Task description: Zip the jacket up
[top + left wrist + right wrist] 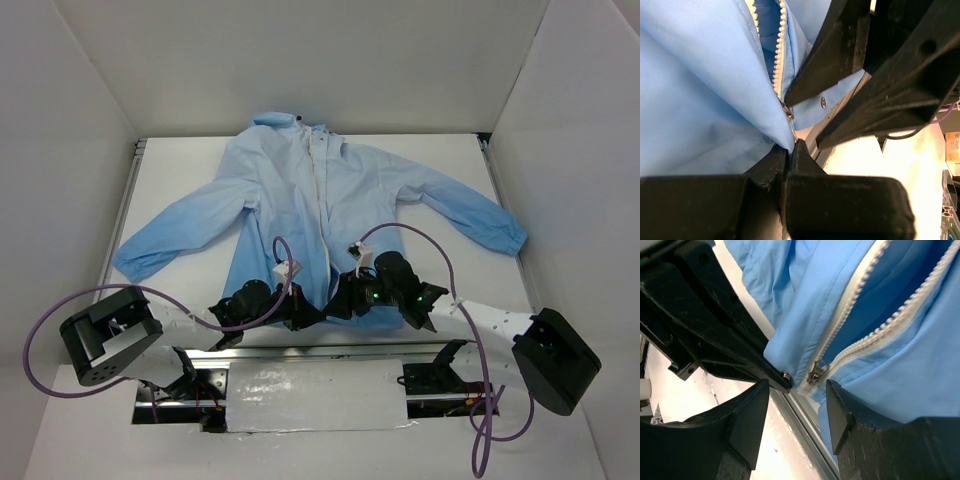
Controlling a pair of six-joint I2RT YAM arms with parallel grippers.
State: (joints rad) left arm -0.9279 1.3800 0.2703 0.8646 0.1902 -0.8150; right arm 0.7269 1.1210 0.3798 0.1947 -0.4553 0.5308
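Observation:
The light-blue jacket [285, 195] lies flat on the white table, collar far, hem towards the arms. Its whitish zipper [322, 185] runs down the front and stands open. My left gripper [303, 312] is at the hem just left of the zipper's foot. In the left wrist view it [791, 145] is shut on the hem corner of the jacket [705, 100], just below the metal slider [788, 113]. My right gripper [342, 298] is at the hem just right of it. In the right wrist view it [797, 390] is open, with the zipper slider [817, 371] just ahead between the fingers, untouched.
A metal rail [805, 435] runs along the table's near edge under both grippers. Purple cables [430, 240] loop over the jacket's lower part. White walls close in the table [440, 170] on three sides. The left gripper's black body [705, 325] is close beside my right fingers.

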